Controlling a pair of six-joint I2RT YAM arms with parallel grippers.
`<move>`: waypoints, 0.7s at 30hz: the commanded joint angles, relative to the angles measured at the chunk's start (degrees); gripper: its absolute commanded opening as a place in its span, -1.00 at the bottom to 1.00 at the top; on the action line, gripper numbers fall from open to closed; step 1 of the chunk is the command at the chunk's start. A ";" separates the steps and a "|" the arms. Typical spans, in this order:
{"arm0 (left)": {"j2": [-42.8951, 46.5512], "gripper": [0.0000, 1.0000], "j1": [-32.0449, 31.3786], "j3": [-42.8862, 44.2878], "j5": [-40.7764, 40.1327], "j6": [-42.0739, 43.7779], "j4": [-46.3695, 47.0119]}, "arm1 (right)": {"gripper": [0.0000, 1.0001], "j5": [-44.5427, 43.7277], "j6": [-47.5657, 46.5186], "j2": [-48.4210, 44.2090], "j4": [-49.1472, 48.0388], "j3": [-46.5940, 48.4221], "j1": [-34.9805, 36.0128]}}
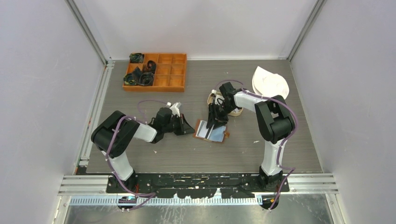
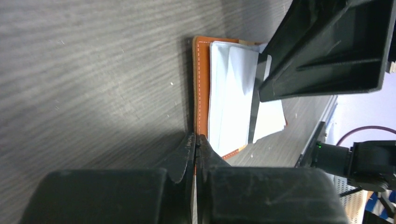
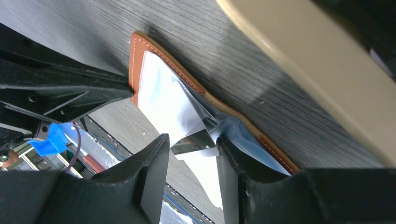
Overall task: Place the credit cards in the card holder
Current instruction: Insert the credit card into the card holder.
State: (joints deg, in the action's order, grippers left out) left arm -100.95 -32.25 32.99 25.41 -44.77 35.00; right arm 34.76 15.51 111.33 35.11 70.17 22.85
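The brown card holder (image 1: 219,136) lies open on the table, its clear inner pockets facing up. My left gripper (image 1: 190,129) is shut on its left leather edge (image 2: 201,84), the tips (image 2: 196,142) pinching the rim. My right gripper (image 1: 214,122) hovers over the holder's middle with its jaws apart. A white credit card with a dark shiny stripe stands tilted between its fingertips (image 3: 192,149), its far end in a pocket fold. The card's dark stripe shows in the left wrist view. Other cards are hidden.
An oval tan tray (image 1: 233,111) stands just behind the holder, under the right arm, and its rim (image 3: 299,60) shows close by. An orange compartment box (image 1: 173,83) with dark items sits at the back left. White plates (image 1: 271,81) lie at the back right.
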 commanded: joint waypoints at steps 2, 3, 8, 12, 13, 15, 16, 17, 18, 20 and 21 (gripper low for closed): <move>0.50 -0.99 -2.81 -3.63 1.21 -3.62 7.93 | -0.06 -2.72 -1.08 -2.14 -1.27 1.03 0.36; 0.35 -0.99 -3.28 -3.81 1.02 -3.99 8.54 | -0.06 -2.89 -1.14 -2.08 -1.33 1.14 0.52; 0.64 -0.99 -5.32 -4.80 0.16 -5.76 11.38 | -0.06 -3.71 -1.53 -1.98 -1.45 1.26 1.61; 2.19 -0.95 -6.04 -5.79 -0.68 -6.18 11.57 | -0.06 -2.91 -1.74 -2.05 -1.50 1.34 2.13; 2.55 -0.93 -6.07 -5.83 -0.78 -6.34 11.54 | -0.06 -2.56 -1.76 -2.01 -1.53 1.35 2.31; 3.20 -0.87 -6.14 -6.00 -0.85 -6.61 11.56 | -0.06 -1.58 -1.88 -2.00 -1.67 1.27 2.85; 3.41 -0.84 -6.19 -6.03 -0.95 -6.70 11.55 | -0.06 -1.10 -1.95 -2.07 -1.90 1.28 3.22; 3.53 -0.80 -6.16 -6.12 -1.08 -6.77 11.51 | -0.06 -0.57 -1.97 -2.13 -2.08 1.14 3.56; 3.70 -0.76 -6.17 -6.15 -1.34 -6.81 11.50 | -0.06 0.03 -2.05 -2.21 -2.27 1.14 3.92; 3.70 -0.69 -6.21 -6.31 -1.83 -6.90 11.50 | -0.06 0.34 -2.16 -2.17 -2.62 1.03 4.55; 3.68 -0.66 -6.22 -6.45 -2.13 -6.91 11.49 | -0.06 0.19 -2.23 -2.17 -2.74 1.09 4.81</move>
State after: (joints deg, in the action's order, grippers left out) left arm -99.50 -38.22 26.70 25.32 -51.27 42.98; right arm 33.17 14.46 110.98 34.04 70.39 25.43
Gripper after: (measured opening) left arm 0.145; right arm 0.469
